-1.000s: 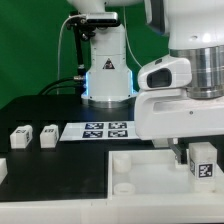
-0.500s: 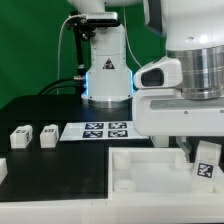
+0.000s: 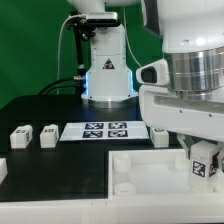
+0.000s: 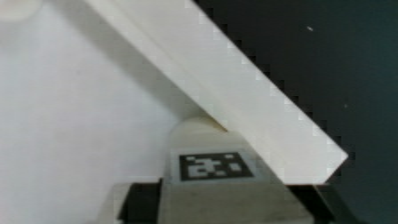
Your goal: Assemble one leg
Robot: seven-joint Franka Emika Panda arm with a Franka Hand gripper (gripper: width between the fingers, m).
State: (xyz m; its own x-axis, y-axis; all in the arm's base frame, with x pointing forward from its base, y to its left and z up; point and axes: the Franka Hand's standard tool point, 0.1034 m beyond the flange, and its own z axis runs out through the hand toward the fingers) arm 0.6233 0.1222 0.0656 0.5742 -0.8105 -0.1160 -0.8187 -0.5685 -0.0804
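My gripper (image 3: 203,158) is shut on a leg (image 3: 205,160), a small white post with a black-and-white tag, and holds it over the right part of the large white tray-like part (image 3: 130,180). In the wrist view the leg (image 4: 217,165) sits between the dark fingers (image 4: 146,200), its tag facing the camera, right next to the tray's raised rim (image 4: 214,75). Two more legs (image 3: 20,135) (image 3: 48,135) lie on the black table at the exterior view's left. Another leg (image 3: 160,136) lies just behind the tray, partly hidden by my arm.
The marker board (image 3: 98,131) lies flat on the table behind the tray. The robot base (image 3: 105,70) with cables stands at the back. A white block (image 3: 3,170) shows at the exterior view's left edge.
My gripper with the leg has shifted a little and turned at the wrist over the tray's right side; the leg behind the tray has come into sight. The other parts have not moved.
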